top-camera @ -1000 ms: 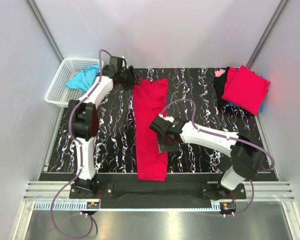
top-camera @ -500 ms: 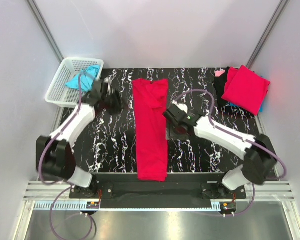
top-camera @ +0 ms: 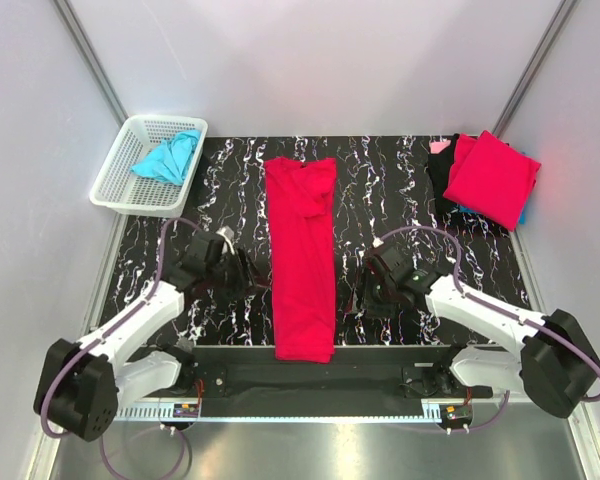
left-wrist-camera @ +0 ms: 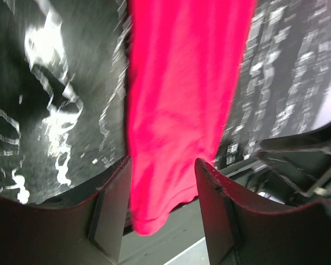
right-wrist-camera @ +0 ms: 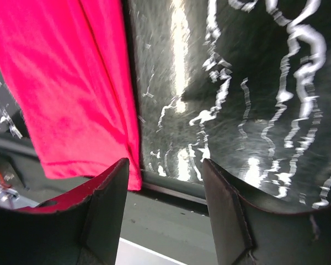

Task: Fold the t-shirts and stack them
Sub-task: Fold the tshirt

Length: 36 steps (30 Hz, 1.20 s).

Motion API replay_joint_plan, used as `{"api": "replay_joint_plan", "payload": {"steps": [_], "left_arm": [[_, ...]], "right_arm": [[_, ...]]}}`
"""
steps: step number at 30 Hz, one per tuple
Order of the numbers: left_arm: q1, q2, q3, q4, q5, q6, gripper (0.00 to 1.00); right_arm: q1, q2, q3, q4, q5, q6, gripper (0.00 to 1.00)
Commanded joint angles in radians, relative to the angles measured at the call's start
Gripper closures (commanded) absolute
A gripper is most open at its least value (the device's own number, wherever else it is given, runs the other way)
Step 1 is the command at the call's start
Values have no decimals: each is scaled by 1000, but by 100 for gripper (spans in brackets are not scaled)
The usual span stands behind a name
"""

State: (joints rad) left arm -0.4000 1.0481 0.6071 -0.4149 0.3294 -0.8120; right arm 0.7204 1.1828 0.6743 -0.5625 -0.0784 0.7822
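Since a second ago the left arm has drawn back from the far half of the table (top-camera: 210, 190) toward its near edge. The left gripper (top-camera: 250, 282) has come away from the basket (top-camera: 115, 185) corner, and the right gripper (top-camera: 360, 297) has moved a little to the right. They now sit low on either side of the long crimson t-shirt (top-camera: 302, 255), each just beside one of its long edges. Neither touches the cloth. The shirt lies folded into a narrow strip running from the far middle of the black marbled table to the near edge, and its hem reaches just past that edge. In the left wrist view the left gripper (left-wrist-camera: 161, 164) stands wide with nothing between its fingers (left-wrist-camera: 107, 212), the shirt's hem (left-wrist-camera: 171, 182) showing beyond the gap. In the right wrist view the right gripper (right-wrist-camera: 164, 163) is likewise spread and empty, with the shirt's edge (right-wrist-camera: 71, 110) to its left. A turquoise t-shirt (top-camera: 168, 158) lies crumpled in the white basket at the far left. A folded red t-shirt (top-camera: 492, 178) tops a pile at the far right corner.
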Motion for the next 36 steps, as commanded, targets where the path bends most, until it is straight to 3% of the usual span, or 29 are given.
{"api": "replay_joint_plan", "payload": {"steps": [1,8,17,30,36], "left_arm": [[-48,35,-81,59,-6,-72,47],[-193,56,-162,143,-58,-189,48],[-387,127,-202,237,-98,-320,49],[-480,112,-222,237,-121,-401,53],[-493,52,-234,153,-167,-421,58]], "right_arm": [[8,-46,-36,141,-113,41,37],[33,-37,-166,327,-204,92,38],[178,116,-211,553,-216,184,40],[221,155,-248,636,-195,236,43],[223,173,-245,639,-198,236,43]]}}
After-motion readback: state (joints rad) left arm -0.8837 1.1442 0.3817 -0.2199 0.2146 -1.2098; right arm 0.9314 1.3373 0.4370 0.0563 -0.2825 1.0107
